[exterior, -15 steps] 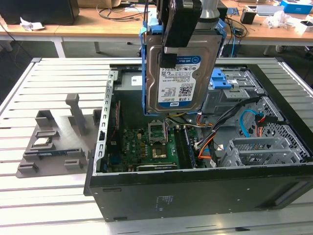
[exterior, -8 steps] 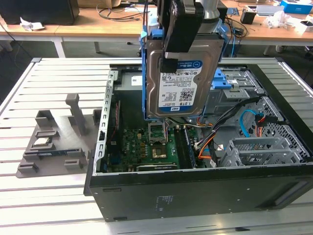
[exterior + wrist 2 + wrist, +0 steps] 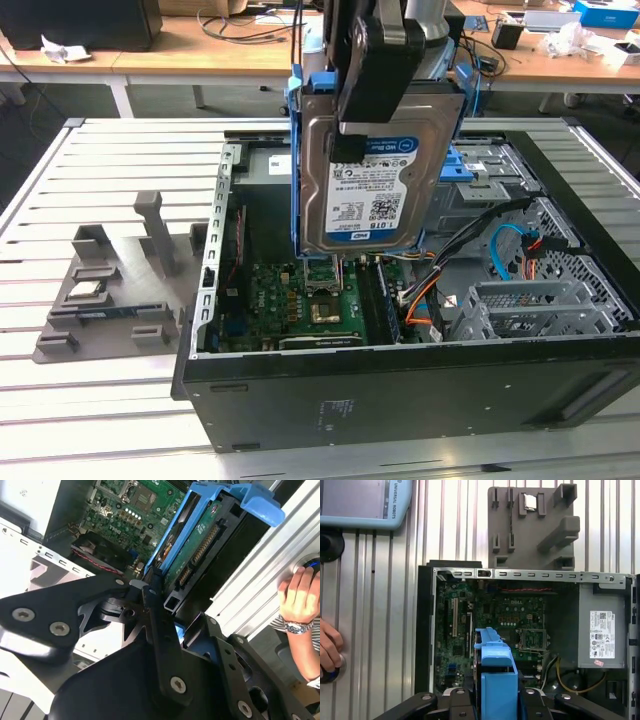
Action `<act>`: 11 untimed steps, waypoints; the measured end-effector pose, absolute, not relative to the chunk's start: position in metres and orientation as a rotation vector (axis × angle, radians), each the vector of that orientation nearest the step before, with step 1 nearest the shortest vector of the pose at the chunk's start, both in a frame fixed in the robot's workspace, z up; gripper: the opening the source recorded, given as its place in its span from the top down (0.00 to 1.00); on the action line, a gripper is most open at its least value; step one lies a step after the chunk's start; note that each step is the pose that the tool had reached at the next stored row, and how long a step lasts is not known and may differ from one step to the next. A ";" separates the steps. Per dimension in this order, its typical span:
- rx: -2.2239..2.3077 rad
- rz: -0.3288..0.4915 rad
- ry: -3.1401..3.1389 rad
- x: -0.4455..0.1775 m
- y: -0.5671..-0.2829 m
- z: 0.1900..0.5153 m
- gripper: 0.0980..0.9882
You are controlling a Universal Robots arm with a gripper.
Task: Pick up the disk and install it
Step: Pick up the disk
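Observation:
The disk (image 3: pixel 375 190) is a silver hard drive with a white-and-blue label, set in a blue carrier frame. It hangs upright on its edge above the open computer case (image 3: pixel 400 385), over the motherboard (image 3: pixel 320 300). My gripper (image 3: pixel 350 135) holds its upper part, with one black finger lying over the labelled face. In the second wrist view the black fingers (image 3: pixel 150 597) clamp the disk (image 3: pixel 200 540) by its edge. In the first wrist view the disk's blue carrier (image 3: pixel 495 680) stands on edge between the finger links, above the case interior.
A grey power-supply box (image 3: pixel 602 630) sits in one corner of the case, and a metal drive cage (image 3: pixel 530 300) with blue and orange cables at the exterior view's right. A grey fixture tray (image 3: pixel 110 290) lies on the slatted table beside the case. A person's hand (image 3: pixel 300 600) rests nearby.

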State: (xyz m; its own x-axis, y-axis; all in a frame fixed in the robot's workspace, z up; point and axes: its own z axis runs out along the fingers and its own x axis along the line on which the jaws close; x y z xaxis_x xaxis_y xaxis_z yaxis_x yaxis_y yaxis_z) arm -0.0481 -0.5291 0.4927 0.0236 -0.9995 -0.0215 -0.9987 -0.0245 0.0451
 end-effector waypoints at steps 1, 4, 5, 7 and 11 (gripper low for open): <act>2.235 -0.073 -2.182 -0.048 -0.531 0.492 0.70; 2.235 -0.073 -2.182 -0.048 -0.537 0.492 0.70; 2.235 -0.073 -2.182 -0.048 -0.539 0.491 0.70; 2.235 -0.073 -2.182 -0.048 -0.542 0.491 0.70; 2.235 -0.073 -2.182 -0.048 -0.548 0.490 0.70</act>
State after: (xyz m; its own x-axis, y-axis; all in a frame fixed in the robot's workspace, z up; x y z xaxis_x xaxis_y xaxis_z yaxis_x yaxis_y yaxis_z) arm -0.0481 -0.5476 0.4903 0.0235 -0.9995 -0.0215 -0.9987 -0.0244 0.0452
